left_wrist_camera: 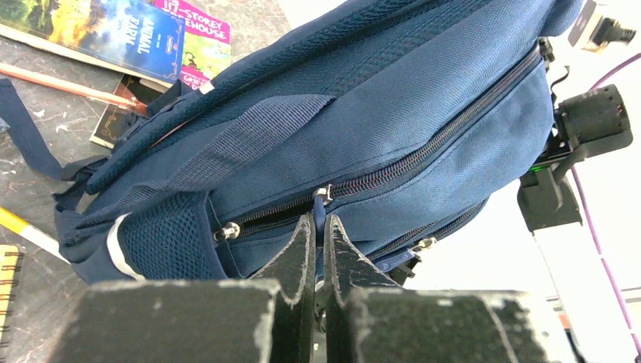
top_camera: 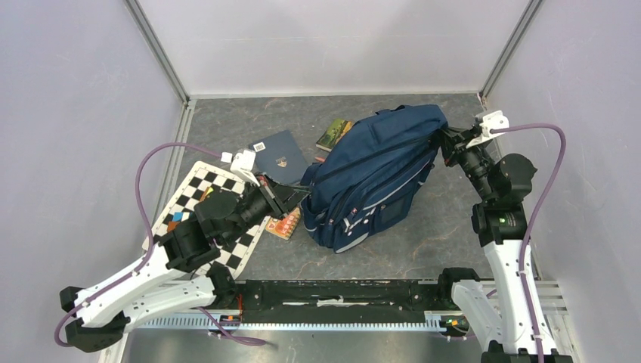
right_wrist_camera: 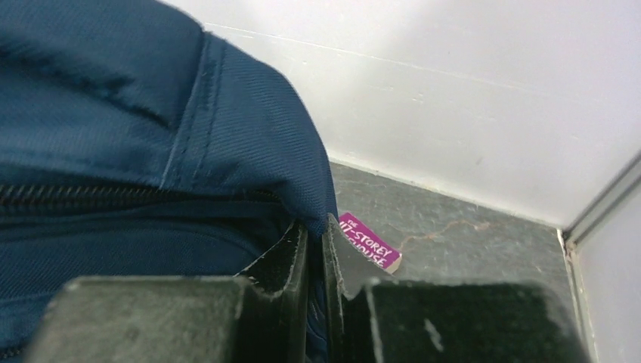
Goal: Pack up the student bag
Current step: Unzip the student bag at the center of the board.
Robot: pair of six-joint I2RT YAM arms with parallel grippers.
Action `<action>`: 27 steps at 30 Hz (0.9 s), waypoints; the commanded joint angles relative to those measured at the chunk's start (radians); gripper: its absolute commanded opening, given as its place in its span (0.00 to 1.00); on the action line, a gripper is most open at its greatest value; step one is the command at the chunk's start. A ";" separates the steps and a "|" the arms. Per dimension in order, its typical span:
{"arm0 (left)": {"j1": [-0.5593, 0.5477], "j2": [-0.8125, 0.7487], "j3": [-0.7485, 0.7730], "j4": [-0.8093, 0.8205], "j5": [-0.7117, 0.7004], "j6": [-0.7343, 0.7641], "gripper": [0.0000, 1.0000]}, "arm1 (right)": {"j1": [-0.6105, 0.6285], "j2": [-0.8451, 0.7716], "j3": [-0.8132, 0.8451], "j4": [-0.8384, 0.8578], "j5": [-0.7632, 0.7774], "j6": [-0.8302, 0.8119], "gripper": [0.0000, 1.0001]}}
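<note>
Now | left pincer [left_wrist_camera: 320, 222]: clamped shut on zip pull [left_wrist_camera: 323, 196] of student bag [top_camera: 378, 174] | right pincer [right_wrist_camera: 316, 236]: pinching its fabric edge

Table [top_camera: 423, 227] with backpack [top_camera: 374, 178], books [top_camera: 281, 157], chessboard [top_camera: 198, 186]

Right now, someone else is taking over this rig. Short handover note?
Left gripper: shut on the zip pull of the student bag.
Right gripper: shut on the bag's fabric, at the end nearest the right arm.
The bag is held up mid-table. Its zip looks mostly closed.
Outside the bag: chessboard, navy book, green book, orange pencil.
Done: both grips are set.
Left: open the zip and load the loose items. What is inside the bag cannot be seen.
</note>
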 commanded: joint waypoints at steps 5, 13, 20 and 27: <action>0.005 -0.054 -0.140 0.094 -0.078 0.081 0.02 | 0.001 -0.036 0.102 -0.156 0.133 0.157 0.14; 0.005 -0.074 -0.140 0.178 -0.053 0.005 0.02 | 0.002 -0.034 -0.003 -0.097 -0.028 0.118 0.00; 0.004 0.085 0.077 0.256 0.100 0.025 0.02 | 0.002 -0.038 -0.076 -0.085 0.020 0.066 0.00; 0.005 0.216 0.205 0.368 0.191 0.019 0.02 | 0.037 -0.026 -0.092 -0.123 0.061 0.025 0.00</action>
